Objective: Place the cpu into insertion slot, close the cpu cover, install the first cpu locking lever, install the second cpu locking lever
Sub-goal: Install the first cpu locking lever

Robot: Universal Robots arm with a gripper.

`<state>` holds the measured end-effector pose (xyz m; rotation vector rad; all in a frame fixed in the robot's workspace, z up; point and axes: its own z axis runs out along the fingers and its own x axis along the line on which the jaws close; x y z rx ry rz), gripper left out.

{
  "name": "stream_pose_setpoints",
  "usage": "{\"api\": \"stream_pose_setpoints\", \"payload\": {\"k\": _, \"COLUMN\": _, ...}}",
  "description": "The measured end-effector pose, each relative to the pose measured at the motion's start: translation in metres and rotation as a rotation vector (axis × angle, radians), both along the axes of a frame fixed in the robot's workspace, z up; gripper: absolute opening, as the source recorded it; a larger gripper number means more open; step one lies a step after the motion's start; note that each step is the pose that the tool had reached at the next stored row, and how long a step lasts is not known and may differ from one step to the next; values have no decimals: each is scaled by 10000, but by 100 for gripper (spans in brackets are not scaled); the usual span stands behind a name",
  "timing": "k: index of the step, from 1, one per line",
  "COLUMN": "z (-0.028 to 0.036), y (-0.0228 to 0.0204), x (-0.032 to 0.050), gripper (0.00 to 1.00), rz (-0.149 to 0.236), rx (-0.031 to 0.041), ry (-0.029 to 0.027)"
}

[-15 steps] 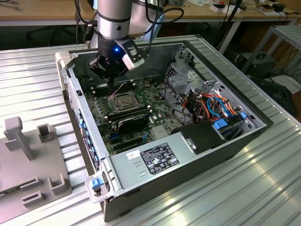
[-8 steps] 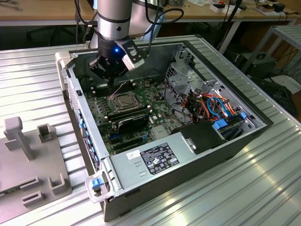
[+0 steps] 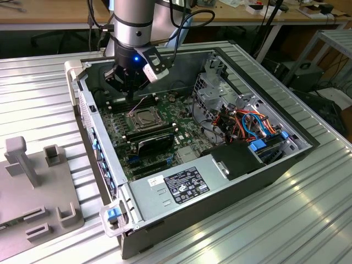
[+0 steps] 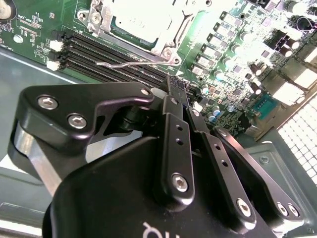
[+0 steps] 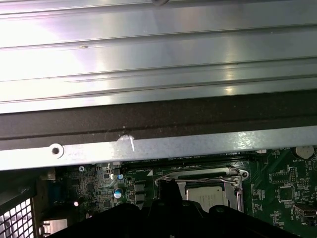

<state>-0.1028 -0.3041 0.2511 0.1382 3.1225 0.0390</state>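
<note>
Gripper (image 4: 177, 87): black, two-fingered, fingers drawn together with nothing seen between them, poised above the green printed motherboard (image 4: 29, 37) with its tips near the socket. The square, silvery-rimmed insertion slot (image 4: 96, 20) sits near the middle of the board. The thin silvery metal cpu cover (image 4: 163, 48), a windowed frame plate, lies flat over it. The small flat square cpu (image 5: 208, 195), with a dull silver-grey top, shows through the window, seated in the slot. One thin silvery wire locking lever (image 4: 121, 64) juts from the socket across the long black memory slots (image 4: 99, 49), between the socket and the gripper; whether it is hooked cannot be told. By judgement, the cpu is light, stiff, smooth-topped and fragile beneath, best held by opposite edges, though the cover denies any hold. The lever is judged springy and slippery, best taken at its bent free end. Surroundings, in the exterior view: ribbed aluminium table (image 3: 308, 220); open black-and-grey computer case (image 3: 220, 203); grey power-supply box (image 3: 148, 192); silver sheet-metal drive cage (image 3: 217, 91); orange and blue cables (image 3: 250, 122). The memory-slot ridges directly under the lever and the nearby case wall would likely crowd any approach.
</note>
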Motion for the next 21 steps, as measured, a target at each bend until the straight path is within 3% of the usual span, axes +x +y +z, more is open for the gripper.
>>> {"api": "stream_pose_setpoints", "payload": {"k": 13, "z": -129, "y": -6, "x": 178, "gripper": 11, "rz": 2, "rx": 1, "ry": -1}}
{"api": "stream_pose_setpoints", "payload": {"k": 21, "z": -147, "y": -6, "x": 189, "gripper": 11, "rz": 1, "rx": 0, "ry": 1}}
